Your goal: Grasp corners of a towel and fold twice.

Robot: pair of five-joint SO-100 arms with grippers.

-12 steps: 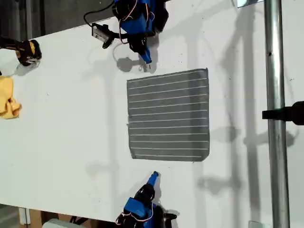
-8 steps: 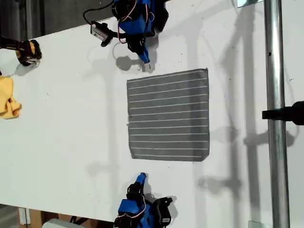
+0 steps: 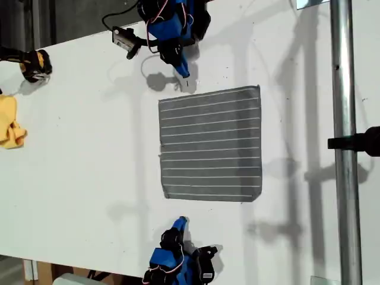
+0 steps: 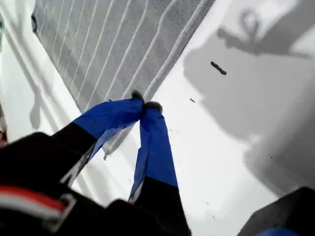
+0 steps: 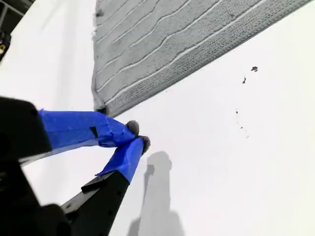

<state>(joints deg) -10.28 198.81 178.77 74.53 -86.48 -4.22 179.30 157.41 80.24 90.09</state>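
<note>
Both wrist views crop the towel, my first gripper and my second gripper pinch their fingers together empty, and the exterior view's lower arm has shifted slightly.

yellow cloth cut off at exterior view's left edge — towel cropped in both wrist views

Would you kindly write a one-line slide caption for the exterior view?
Striped grey towel lying flat and unfolded on a white table, a blue gripper poised off each of two opposite edges.
</note>
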